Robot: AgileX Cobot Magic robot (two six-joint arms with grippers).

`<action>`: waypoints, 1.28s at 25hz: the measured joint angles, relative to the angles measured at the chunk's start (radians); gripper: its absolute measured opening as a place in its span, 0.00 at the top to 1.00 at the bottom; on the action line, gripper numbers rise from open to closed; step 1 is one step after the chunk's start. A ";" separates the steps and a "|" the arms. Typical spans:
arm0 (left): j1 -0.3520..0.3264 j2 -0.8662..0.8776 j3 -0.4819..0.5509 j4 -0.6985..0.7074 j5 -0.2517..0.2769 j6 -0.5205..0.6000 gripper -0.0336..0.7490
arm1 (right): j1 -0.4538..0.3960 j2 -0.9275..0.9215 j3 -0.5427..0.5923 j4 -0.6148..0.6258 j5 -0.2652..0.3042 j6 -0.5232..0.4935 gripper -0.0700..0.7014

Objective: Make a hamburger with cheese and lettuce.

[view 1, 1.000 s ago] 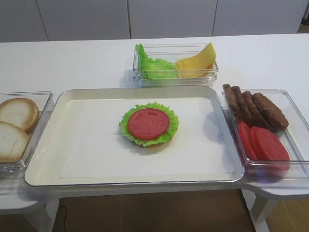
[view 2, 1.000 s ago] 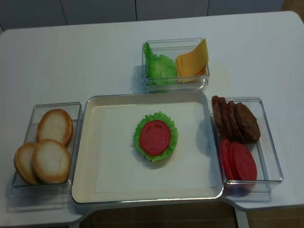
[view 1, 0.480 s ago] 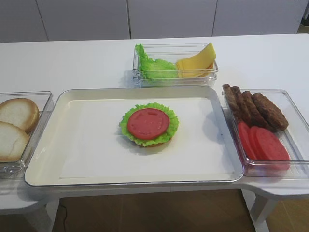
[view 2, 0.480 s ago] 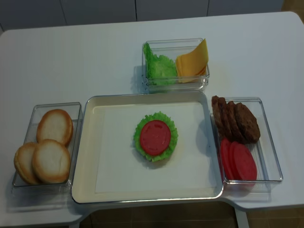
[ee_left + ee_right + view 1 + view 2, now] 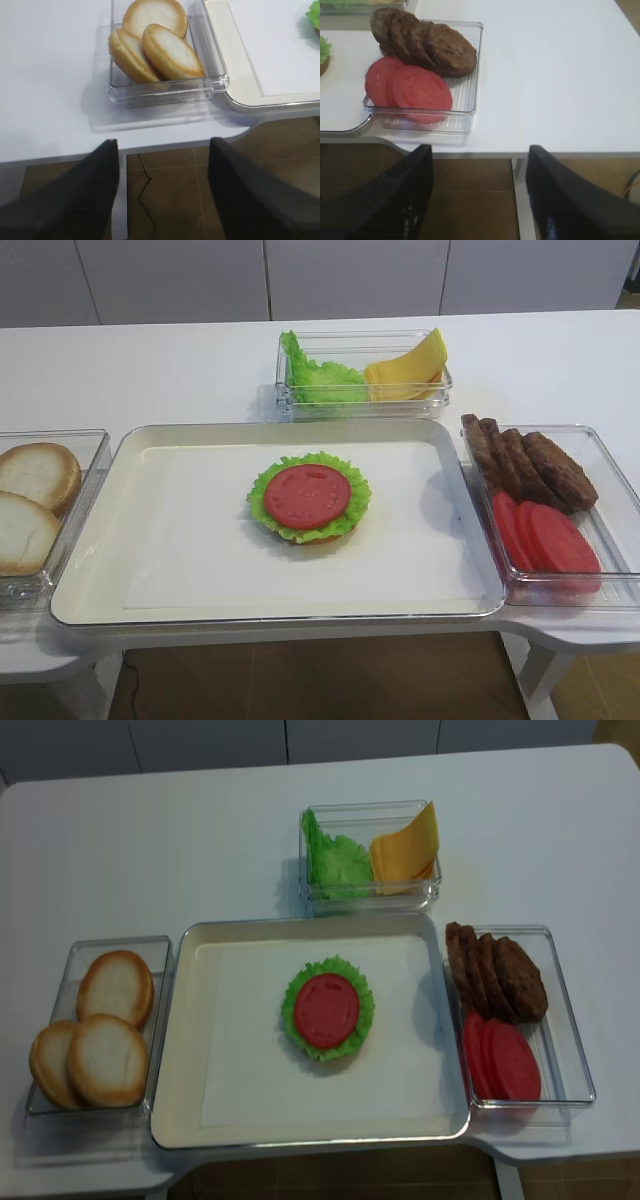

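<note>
The hamburger sits mid-tray: a bun base under a frilly green leaf with a red disc on top. Its edge shows at the left of the right wrist view. Spare lettuce and the cheese share a clear box behind the tray. My right gripper hangs open below the table's front edge, near the patty box. My left gripper is open too, below the edge in front of the bun box. Neither holds anything, and neither shows in the high views.
A white tray holds the hamburger. Pale bun halves fill a clear box on the left. Dark patties and red tomato slices fill a box on the right. A table leg stands below.
</note>
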 joint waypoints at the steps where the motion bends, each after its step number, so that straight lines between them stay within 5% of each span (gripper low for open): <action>1: 0.000 0.000 0.000 0.000 0.000 0.000 0.42 | 0.000 0.000 0.003 0.002 0.004 0.000 0.33; 32: 0.000 0.000 0.000 0.000 0.000 0.000 0.42 | 0.000 0.000 0.003 0.012 0.004 0.059 0.33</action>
